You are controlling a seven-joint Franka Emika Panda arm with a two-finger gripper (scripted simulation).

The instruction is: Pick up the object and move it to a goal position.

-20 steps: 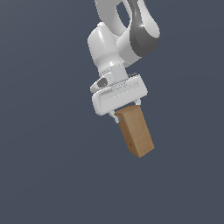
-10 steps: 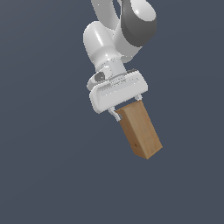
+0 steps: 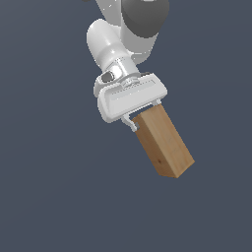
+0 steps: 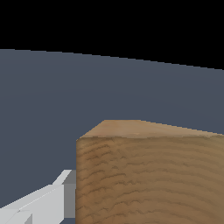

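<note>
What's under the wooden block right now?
Nothing visible: the wooden block hangs tilted from the gripper, only plain dark background below. Its top end is held by the gripper.

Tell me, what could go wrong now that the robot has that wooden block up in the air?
The hand grips the wooden block only at its top end, and the block hangs tilted, most of its length sticking out below. That long overhang could let it pivot or slip between the fingers during a quick move. If it slid out, it would fall. The block also fills much of the wrist view, hiding what lies beyond it.
</note>
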